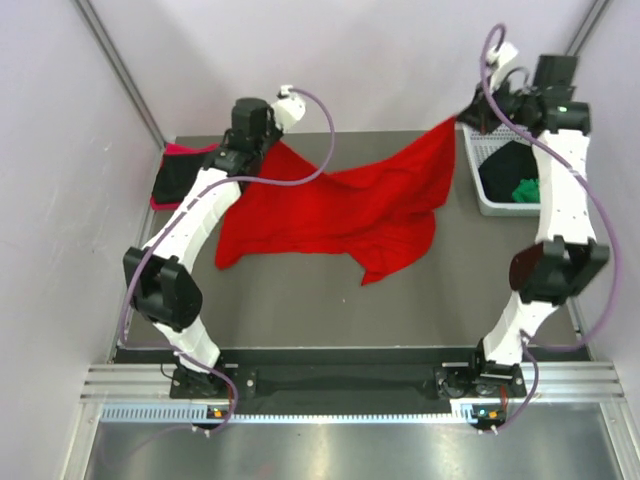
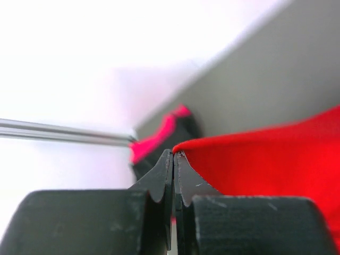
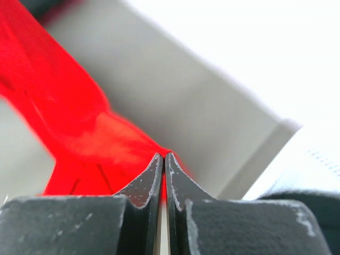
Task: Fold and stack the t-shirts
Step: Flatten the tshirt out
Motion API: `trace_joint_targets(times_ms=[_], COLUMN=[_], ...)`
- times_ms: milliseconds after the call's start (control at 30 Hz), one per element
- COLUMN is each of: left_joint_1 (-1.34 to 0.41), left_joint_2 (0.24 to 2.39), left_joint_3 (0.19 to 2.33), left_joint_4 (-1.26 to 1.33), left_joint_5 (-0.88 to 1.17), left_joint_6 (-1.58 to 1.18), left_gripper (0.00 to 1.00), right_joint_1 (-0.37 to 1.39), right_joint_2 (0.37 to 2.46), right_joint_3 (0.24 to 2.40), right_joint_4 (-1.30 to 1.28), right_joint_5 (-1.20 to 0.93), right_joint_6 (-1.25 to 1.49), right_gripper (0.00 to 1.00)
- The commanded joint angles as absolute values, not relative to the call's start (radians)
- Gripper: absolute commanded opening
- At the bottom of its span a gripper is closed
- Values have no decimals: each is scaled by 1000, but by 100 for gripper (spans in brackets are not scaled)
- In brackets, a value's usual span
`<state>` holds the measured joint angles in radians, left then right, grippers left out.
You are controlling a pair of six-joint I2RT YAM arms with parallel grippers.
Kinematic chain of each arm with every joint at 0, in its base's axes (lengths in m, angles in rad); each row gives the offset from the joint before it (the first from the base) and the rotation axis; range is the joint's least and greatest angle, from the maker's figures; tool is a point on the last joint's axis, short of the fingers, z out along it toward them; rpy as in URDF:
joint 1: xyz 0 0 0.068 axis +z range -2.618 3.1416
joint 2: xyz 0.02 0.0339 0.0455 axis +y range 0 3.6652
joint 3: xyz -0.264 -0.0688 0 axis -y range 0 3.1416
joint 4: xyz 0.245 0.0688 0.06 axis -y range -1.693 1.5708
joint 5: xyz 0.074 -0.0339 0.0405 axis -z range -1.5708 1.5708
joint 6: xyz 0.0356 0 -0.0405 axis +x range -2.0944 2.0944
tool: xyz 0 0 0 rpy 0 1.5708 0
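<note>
A bright red t-shirt (image 1: 340,205) hangs stretched between both grippers, its lower part resting on the table. My left gripper (image 1: 262,148) is shut on its far left corner; the cloth (image 2: 276,159) shows at the fingertips (image 2: 174,155). My right gripper (image 1: 470,118) is shut on its far right corner, held higher; red cloth (image 3: 79,143) runs from the tips (image 3: 162,156). A folded pile of black and pinkish red t-shirts (image 1: 175,175) lies at the far left and shows in the left wrist view (image 2: 159,139). Black and green t-shirts (image 1: 515,180) lie in the basket.
The white lattice basket (image 1: 478,160) stands at the far right of the table, close under my right arm. Pale walls enclose the table (image 1: 400,300) on three sides.
</note>
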<state>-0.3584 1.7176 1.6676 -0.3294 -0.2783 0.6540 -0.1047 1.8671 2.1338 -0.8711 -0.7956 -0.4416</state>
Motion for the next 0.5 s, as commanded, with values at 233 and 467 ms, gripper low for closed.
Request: trace_joint_targets(times_ms=[233, 467], left_joint_1=[-359, -359], left_joint_2=[1513, 1292], left_joint_3=[1873, 1775], left_joint_4=[-235, -215], left_joint_5=[-272, -215], left_joint_6=[672, 655], left_gripper=[0, 0], right_joint_1=[-48, -6], right_joint_2=[1528, 1303], right_joint_3=[2109, 1973], right_joint_4=[-514, -517], right_joint_5=[-663, -535], right_joint_6=[-282, -322], right_gripper=[0, 0])
